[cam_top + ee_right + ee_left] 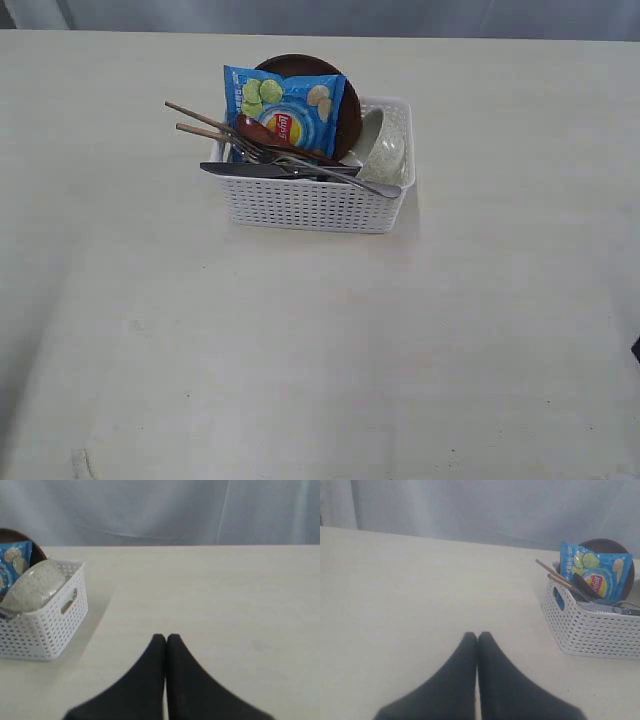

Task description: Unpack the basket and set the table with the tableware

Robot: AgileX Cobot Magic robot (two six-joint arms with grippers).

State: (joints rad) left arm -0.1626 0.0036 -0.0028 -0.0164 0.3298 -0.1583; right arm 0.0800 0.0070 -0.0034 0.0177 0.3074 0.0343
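The pale cream, matte bench [300, 350] bears a white perforated basket [312, 205] directly on its surface (toward the far side, about midway across), standing flat.

The left hand [478, 636] is plain black. Its two fingers [455, 685] are smooth and dull, wide at the back and thin at the soft, round tips. The right hand [166, 637] looks just the same, black all over, with two fingers [195, 690] shaped like long wedges that look a bit blurry.
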